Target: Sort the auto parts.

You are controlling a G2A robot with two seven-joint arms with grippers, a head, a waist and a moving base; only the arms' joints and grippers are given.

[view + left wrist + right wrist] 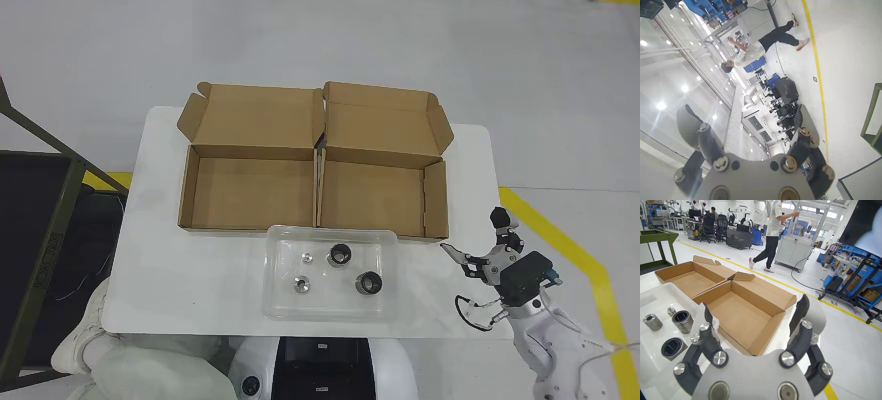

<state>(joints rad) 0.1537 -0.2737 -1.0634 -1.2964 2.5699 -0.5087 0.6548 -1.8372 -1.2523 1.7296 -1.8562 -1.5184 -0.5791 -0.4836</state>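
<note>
Two black-bored cylindrical bearings (341, 254), a plain steel bushing (302, 285) and a small steel knob (308, 258) lie in the clear plastic tray (275, 303) at the front edge of the white worktop (150, 260). They are near the right hand (754, 306), on its left, and that hand is spread and empty over the worktop's right front corner. Two open brown cardboard boxes (250, 195) sit side by side behind the tray, and the left hand (743, 113) is spread too, gripping nothing.
</note>
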